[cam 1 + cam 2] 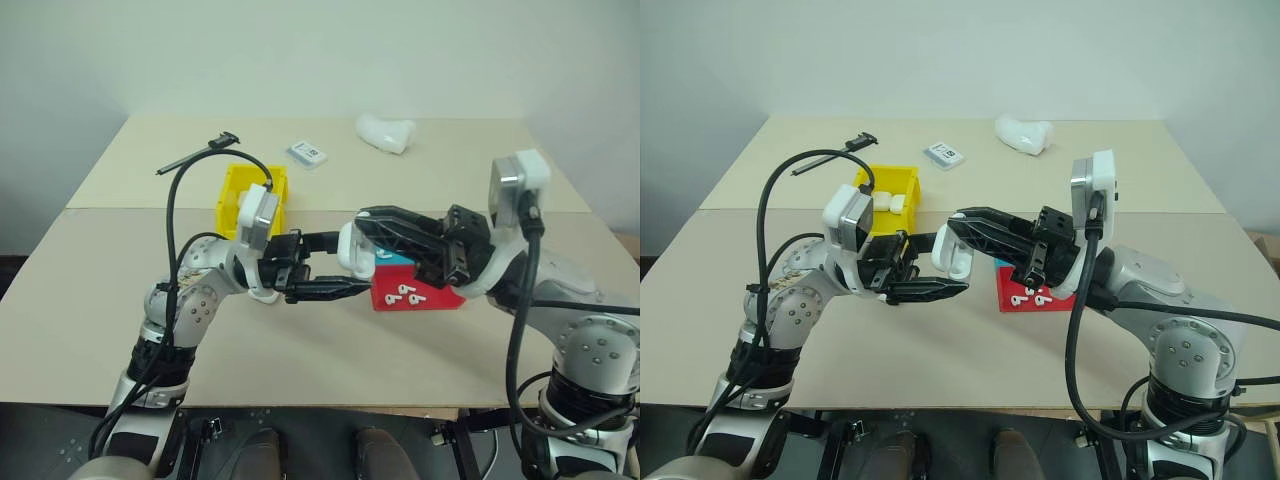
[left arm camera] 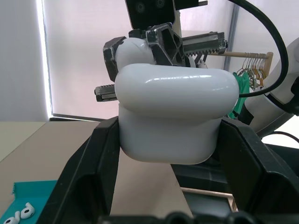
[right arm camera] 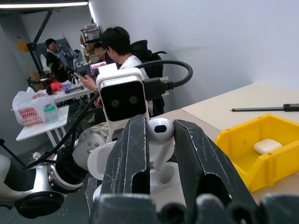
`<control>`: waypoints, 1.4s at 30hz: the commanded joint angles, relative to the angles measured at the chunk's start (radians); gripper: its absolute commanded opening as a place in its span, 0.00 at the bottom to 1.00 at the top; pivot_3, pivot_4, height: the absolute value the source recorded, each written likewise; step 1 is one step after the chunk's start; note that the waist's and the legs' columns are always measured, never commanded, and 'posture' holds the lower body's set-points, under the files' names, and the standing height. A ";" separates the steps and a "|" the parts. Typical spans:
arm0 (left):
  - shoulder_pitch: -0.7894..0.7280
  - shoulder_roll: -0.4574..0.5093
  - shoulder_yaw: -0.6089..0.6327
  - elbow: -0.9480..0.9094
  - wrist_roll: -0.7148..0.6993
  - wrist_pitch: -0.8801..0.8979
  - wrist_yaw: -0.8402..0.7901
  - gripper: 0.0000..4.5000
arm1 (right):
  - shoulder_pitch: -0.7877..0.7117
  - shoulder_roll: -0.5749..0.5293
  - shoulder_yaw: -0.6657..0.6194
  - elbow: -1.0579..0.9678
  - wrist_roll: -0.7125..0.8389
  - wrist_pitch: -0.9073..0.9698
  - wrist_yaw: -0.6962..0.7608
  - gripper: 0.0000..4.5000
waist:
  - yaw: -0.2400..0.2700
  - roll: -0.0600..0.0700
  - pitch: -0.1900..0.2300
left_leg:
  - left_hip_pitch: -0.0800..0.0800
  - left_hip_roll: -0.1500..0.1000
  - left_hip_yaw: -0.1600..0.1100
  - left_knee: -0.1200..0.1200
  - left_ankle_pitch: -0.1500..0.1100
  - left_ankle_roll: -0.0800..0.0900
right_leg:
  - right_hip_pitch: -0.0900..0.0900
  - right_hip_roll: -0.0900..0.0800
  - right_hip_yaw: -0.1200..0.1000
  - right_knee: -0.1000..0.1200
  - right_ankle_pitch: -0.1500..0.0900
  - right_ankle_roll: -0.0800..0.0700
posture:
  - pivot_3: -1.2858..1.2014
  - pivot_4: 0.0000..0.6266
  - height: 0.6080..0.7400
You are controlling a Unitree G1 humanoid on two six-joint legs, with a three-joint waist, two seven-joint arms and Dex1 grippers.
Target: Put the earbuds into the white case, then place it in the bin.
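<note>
Mid-frame, our left claw (image 2: 168, 196) clamps the glossy white pebble-shaped case (image 2: 170, 116); our right claw (image 3: 161, 140) pinches a tiny white earbud (image 3: 160, 132), next seating it.

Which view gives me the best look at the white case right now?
Left wrist view: the white case sits large between the left gripper fingers, lid hinged open. The eye views show it small, partly hidden by the right gripper; the right wrist view shows it only partly.

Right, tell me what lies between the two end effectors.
The white case, clamped in the left end effector, and an earbud pinched by the right end effector; both wrist views show this.
</note>
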 commanded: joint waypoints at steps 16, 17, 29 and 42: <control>-0.029 -0.022 0.033 -0.054 -0.010 -0.023 0.040 0.63 | 0.081 -0.111 0.057 -0.023 -0.099 -0.182 0.132 0.76 | 0.000 0.000 0.000 | 0.000 0.000 0.000 0.000 0.000 0.000 | 0.000 0.000 0.000 0.000 0.000 0.000 | 0.52 0.24 1.00; -0.028 -0.022 0.033 -0.055 -0.011 -0.022 0.041 0.63 | 0.079 -0.112 0.056 -0.019 -0.097 -0.183 0.130 0.83 | 0.000 0.000 0.000 | 0.000 0.000 -0.001 0.000 0.000 0.000 | 0.000 0.000 0.000 0.000 0.000 0.000 | 0.52 0.24 1.00; 0.032 0.084 0.093 -0.101 -0.048 0.020 0.025 0.63 | -0.135 -0.325 0.117 0.309 -0.343 -0.250 0.250 0.90 | 0.000 0.000 0.000 | 0.001 0.000 0.000 0.000 0.000 0.000 | 0.000 0.000 0.000 0.000 0.000 0.000 | 0.52 0.24 1.00; 0.049 0.113 0.115 -0.113 -0.061 0.025 0.024 0.63 | -0.711 -0.247 0.817 1.313 -1.299 -0.977 0.665 0.90 | -0.009 0.000 0.000 | -0.001 0.000 0.005 0.000 0.000 0.001 | -0.003 0.000 0.001 -0.001 0.000 0.000 | 0.52 0.24 1.00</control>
